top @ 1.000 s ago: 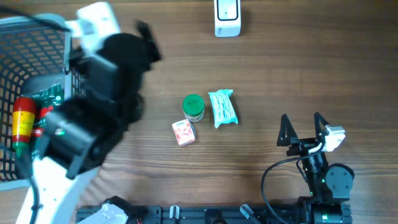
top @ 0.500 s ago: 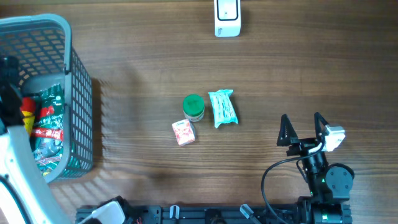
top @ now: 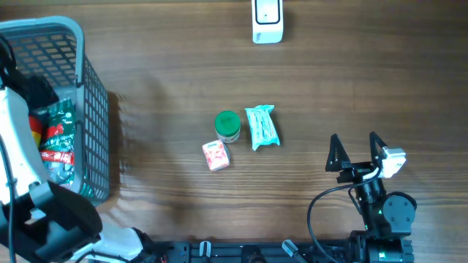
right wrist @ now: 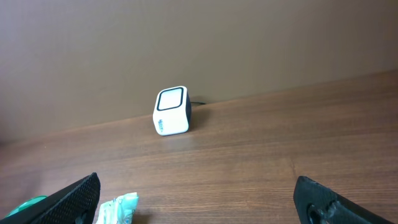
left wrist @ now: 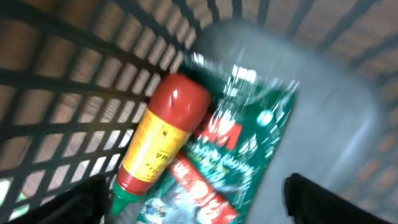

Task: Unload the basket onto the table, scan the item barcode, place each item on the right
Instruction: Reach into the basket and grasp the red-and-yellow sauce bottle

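Observation:
The white barcode scanner [top: 268, 20] stands at the table's far edge and faces my right wrist camera as a small white box [right wrist: 171, 111]. My left gripper [left wrist: 205, 202] is down inside the grey-green basket [top: 95, 124], open, with nothing between its fingers. Just below it lie a red sauce bottle [left wrist: 165, 137] with a yellow label and green cap, and a green and red packet [left wrist: 242, 143]. My right gripper [top: 356, 150] rests open near the front right, empty.
A green-lidded jar [top: 227, 126], a teal packet [top: 262, 127] and a small pink box [top: 215, 155] lie together mid-table. The basket's mesh wall [left wrist: 62, 74] closes in around the left gripper. My left arm [top: 18, 146] runs along the table's left edge.
My left arm has swung off the table's left part and gone down into the basket, over the bottle and packet. The right arm has not moved.

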Motion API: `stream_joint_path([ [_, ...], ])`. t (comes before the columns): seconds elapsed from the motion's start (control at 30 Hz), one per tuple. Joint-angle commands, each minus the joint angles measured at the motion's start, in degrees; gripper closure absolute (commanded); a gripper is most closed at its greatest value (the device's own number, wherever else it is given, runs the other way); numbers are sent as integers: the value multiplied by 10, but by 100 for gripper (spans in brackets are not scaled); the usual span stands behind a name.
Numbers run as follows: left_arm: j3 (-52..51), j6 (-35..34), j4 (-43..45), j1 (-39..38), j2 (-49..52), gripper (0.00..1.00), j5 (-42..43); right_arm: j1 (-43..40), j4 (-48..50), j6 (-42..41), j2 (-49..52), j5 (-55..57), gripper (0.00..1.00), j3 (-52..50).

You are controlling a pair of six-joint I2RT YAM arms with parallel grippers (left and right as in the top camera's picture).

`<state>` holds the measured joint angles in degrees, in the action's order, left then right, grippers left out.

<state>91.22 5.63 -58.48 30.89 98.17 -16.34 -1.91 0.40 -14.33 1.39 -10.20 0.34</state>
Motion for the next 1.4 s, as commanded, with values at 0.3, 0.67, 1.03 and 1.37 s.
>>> stream_joint_path([
  [0.3,-141,295,173,130,35,0,68,5,3,-8,0,8,0,0],
  [0.67,-150,299,229,135,145,0,141,5,3,-8,0,8,0,0],
  [1.03,-149,279,249,135,160,46,217,5,3,-8,0,8,0,0],
  [1.37,-93,166,252,133,82,58,219,5,3,-8,0,8,0,0],
])
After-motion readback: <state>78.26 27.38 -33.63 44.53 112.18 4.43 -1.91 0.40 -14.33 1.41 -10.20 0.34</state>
